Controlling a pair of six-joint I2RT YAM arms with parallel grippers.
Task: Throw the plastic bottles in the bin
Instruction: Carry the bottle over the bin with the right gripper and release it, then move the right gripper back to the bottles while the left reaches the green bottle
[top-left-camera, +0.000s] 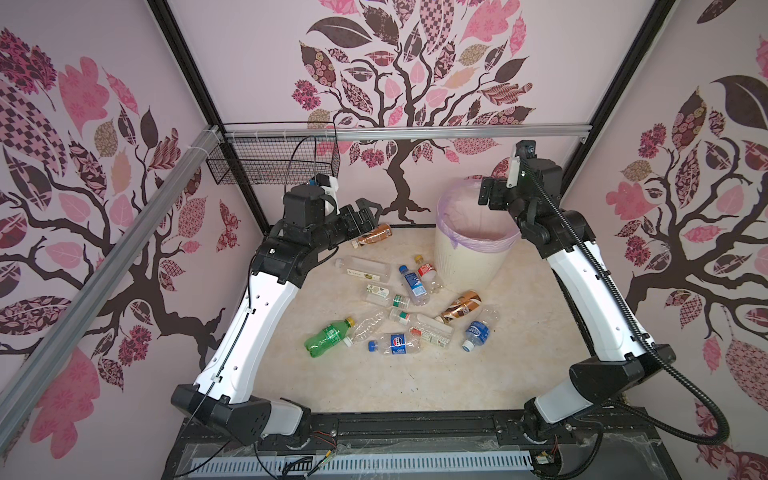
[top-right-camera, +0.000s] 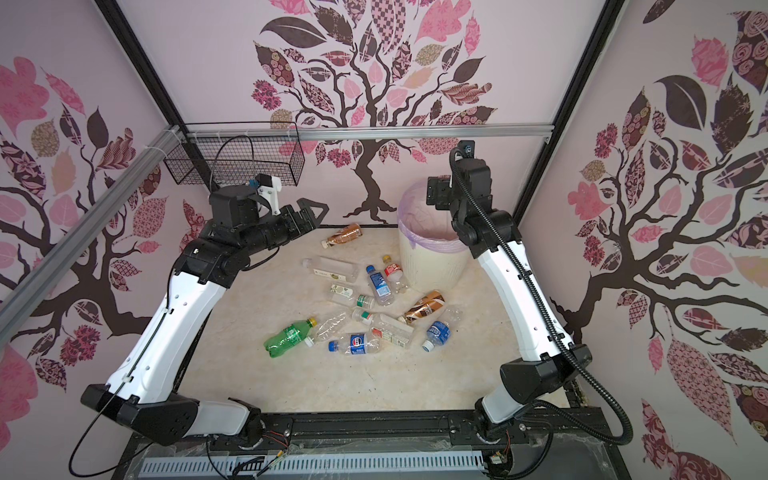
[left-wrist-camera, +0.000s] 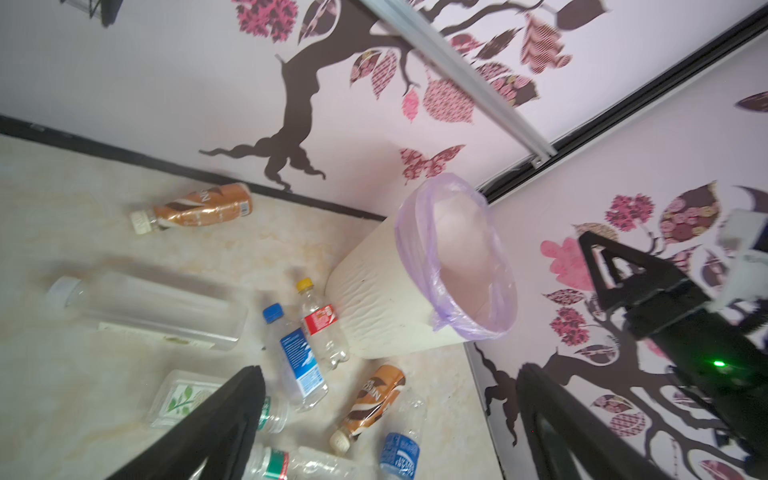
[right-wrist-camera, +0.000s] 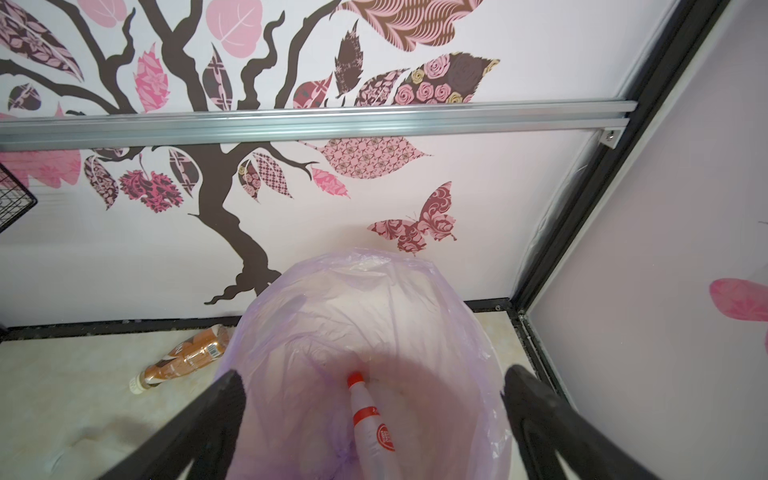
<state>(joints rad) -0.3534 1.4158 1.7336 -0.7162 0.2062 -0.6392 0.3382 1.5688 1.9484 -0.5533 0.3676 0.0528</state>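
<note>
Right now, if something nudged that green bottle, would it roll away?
Probably: the green bottle lies on its round side, so it may roll. It looks empty, so likely light, and its thin wall may dent.

Walls (top-left-camera: 257, 62) are pale pink with a dark brown tree decal (top-left-camera: 401, 183), leaves (top-left-camera: 85, 95) in pink florals and checks. Tabletop (top-left-camera: 353, 382) is cream marble. Bin (top-left-camera: 465, 266) is ribbed cream-white, lilac liner (top-left-camera: 453, 232). Green bottle (top-left-camera: 326, 337) at 8 o'clock from it, brown-orange bottle (top-left-camera: 374, 234) at 9, wire basket (top-left-camera: 266, 166) black.
</note>
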